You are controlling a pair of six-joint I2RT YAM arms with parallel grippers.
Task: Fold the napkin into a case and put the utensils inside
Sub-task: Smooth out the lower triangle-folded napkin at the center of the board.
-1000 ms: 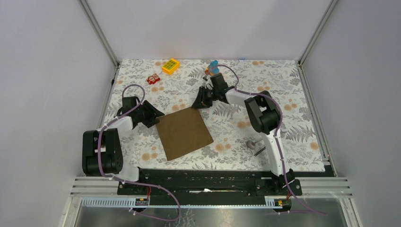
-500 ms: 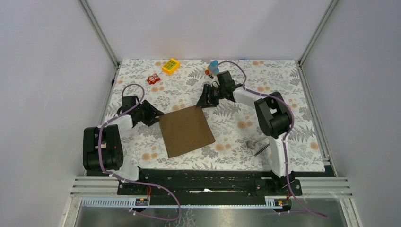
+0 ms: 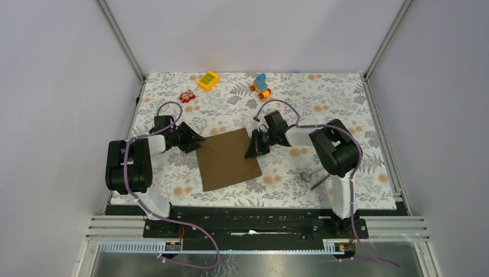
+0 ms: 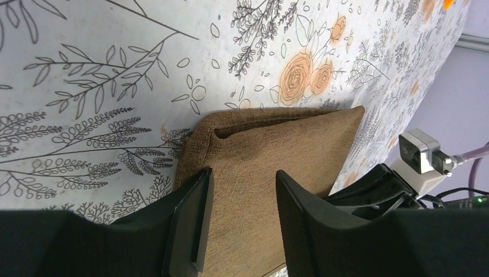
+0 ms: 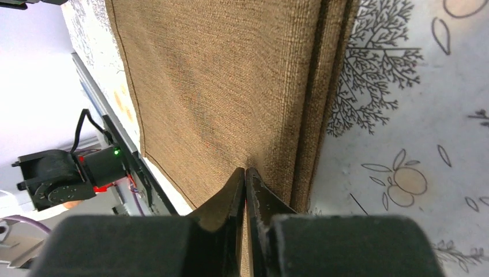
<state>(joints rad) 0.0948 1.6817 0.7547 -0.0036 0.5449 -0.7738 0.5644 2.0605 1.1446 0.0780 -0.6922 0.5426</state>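
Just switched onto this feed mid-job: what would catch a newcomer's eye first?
The brown napkin lies mid-table, a pincer at each side: the left pincer open at its far-left corner, the right pincer closed at its right edge. The spoon and dark stick lie near the right arm, and bright toys line the far edge.
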